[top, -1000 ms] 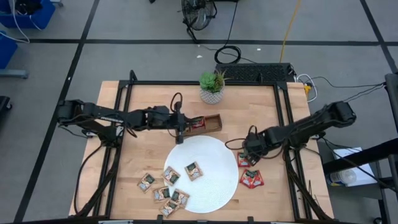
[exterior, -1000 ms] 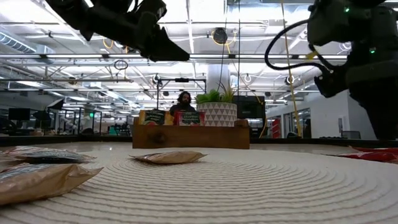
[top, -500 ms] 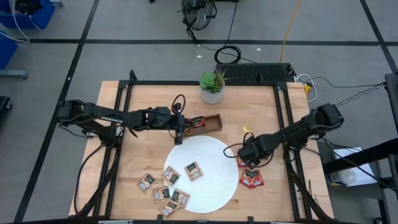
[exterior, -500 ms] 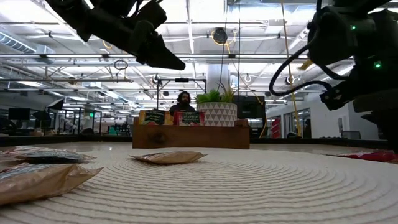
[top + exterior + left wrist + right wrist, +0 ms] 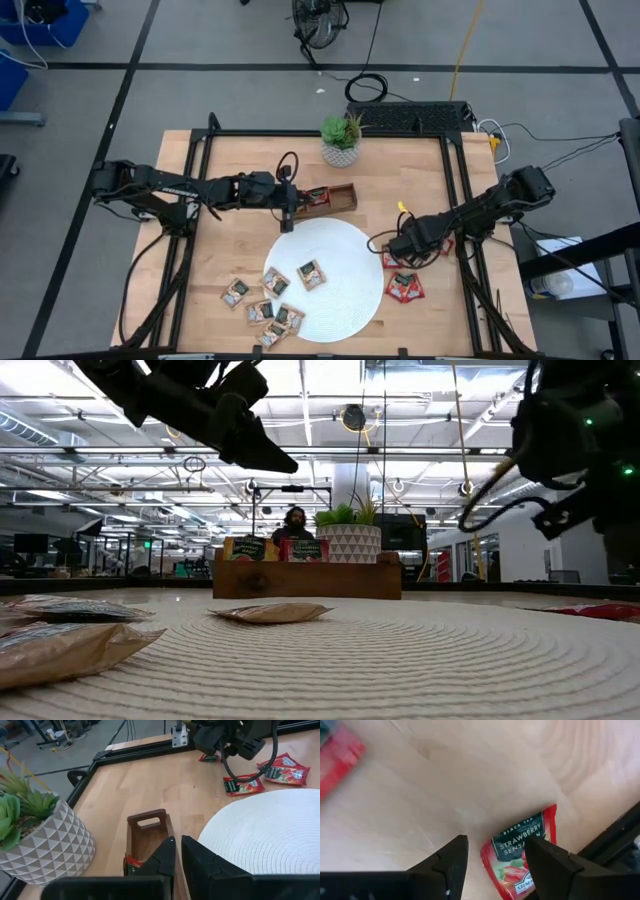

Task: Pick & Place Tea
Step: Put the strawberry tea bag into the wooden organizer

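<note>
Red tea sachets (image 5: pixel 403 287) lie flat on the wood at the table's right, beside the white round plate (image 5: pixel 340 250). Tan sachets (image 5: pixel 311 273) lie on the plate's near left part and beside it. My right gripper (image 5: pixel 495 860) points down, open, over one red sachet (image 5: pixel 517 855), a finger on either side of its edge. My left gripper (image 5: pixel 176 852) hangs shut and empty above the wooden tray (image 5: pixel 145 832), which holds upright sachets (image 5: pixel 250 548).
A potted succulent (image 5: pixel 341 138) stands at the far edge behind the tray. A black frame rail (image 5: pixel 462 200) runs along the table's right side close to my right arm. A person shows in the room behind the table (image 5: pixel 296 525).
My right gripper has sunk toward the red sachets and tipped more steeply downward, shifting a little toward the table's right side.
</note>
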